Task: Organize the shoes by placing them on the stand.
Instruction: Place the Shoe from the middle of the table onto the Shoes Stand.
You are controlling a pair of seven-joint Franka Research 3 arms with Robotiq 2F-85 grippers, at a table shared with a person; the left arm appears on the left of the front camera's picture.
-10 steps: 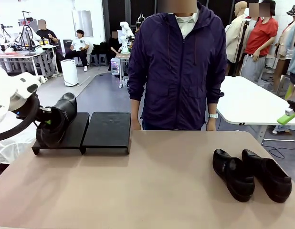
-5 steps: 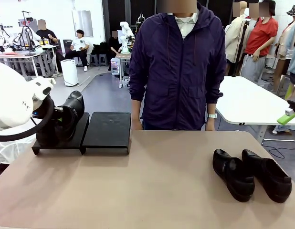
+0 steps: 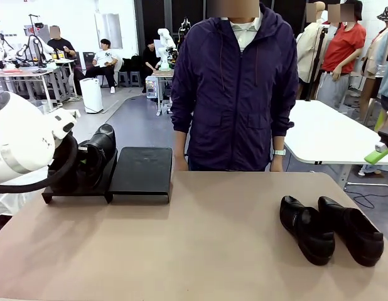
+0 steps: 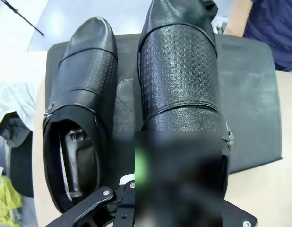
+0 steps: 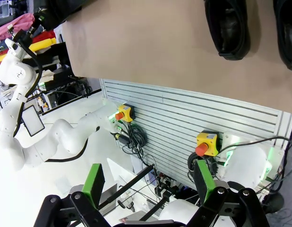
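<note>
Gripping one shoe point(image 4: 178, 71), left gripper point(image 4: 179, 184) holds it tilted over the stand point(image 4: 252, 94), beside a second shoe point(image 4: 82, 80) resting there; right gripper point(image 5: 148, 182) spread, empty. Well right of the stand lie third shoe point(image 3: 307, 229) and fourth shoe point(image 3: 351, 231).

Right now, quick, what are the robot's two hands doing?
Left gripper: shut on a shoe.
Right gripper: open, empty.

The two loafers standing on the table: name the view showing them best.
Front view: the left-hand loafer and the right-hand loafer lie whole, side by side, toes away from the camera. Right wrist view crops both at its top edge.
</note>
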